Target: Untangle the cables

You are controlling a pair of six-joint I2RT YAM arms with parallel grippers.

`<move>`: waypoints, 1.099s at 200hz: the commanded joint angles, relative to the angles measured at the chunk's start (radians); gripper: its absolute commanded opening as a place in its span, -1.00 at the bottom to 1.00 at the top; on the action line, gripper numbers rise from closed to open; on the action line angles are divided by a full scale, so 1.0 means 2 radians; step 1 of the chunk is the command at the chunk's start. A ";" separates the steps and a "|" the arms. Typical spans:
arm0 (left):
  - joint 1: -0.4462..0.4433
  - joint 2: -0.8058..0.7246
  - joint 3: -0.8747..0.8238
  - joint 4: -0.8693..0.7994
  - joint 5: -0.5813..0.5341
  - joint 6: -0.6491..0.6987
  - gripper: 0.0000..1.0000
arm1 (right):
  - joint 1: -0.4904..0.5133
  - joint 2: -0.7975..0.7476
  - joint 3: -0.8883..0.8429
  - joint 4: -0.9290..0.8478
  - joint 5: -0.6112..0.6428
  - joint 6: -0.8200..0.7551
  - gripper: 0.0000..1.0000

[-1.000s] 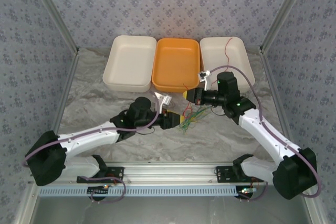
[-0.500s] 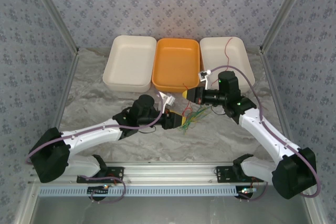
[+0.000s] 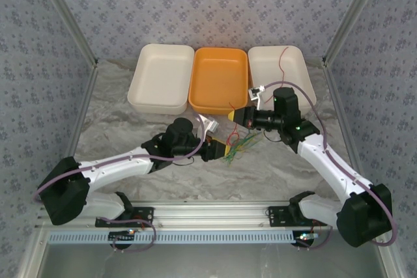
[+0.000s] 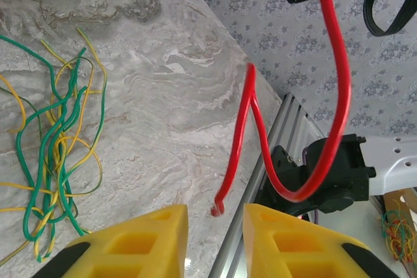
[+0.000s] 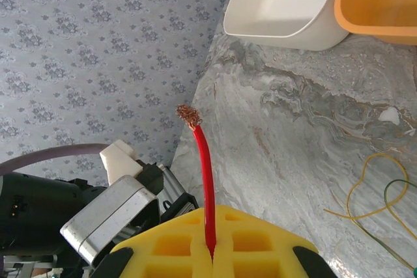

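A tangle of green and yellow cables (image 3: 242, 142) (image 4: 58, 154) lies on the marbled table between the two arms. My right gripper (image 3: 234, 115) (image 5: 210, 255) is shut on a red cable (image 5: 204, 180), whose stripped copper tip sticks out past the jaws. The rest of that red cable (image 4: 339, 83) (image 3: 232, 133) hangs down in a loop. Its other end dangles just in front of my left gripper (image 4: 215, 226) (image 3: 225, 150). The left jaws stand apart with a gap and nothing pinched between them. The tangle lies left of the left jaws.
Three trays line the back: a white tray (image 3: 161, 76), an orange tray (image 3: 218, 79) and a second white tray (image 3: 277, 69) with a thin red wire (image 3: 281, 60) over its rim. A metal rail (image 3: 215, 211) runs along the near edge.
The left jaws have narrowed but still stand apart. The left arm has barely moved. The right gripper has turned slightly, still gripping the red cable.
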 commanded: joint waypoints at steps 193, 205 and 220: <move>-0.004 0.007 0.001 -0.026 -0.060 0.004 -1.00 | -0.023 -0.062 0.014 0.002 0.017 0.010 -1.00; -0.004 0.016 -0.008 -0.025 -0.063 -0.007 -1.00 | -0.029 -0.074 0.038 -0.015 0.030 -0.005 -1.00; -0.005 0.029 -0.018 -0.013 -0.060 -0.025 -1.00 | -0.033 -0.082 0.067 -0.031 0.049 -0.024 -1.00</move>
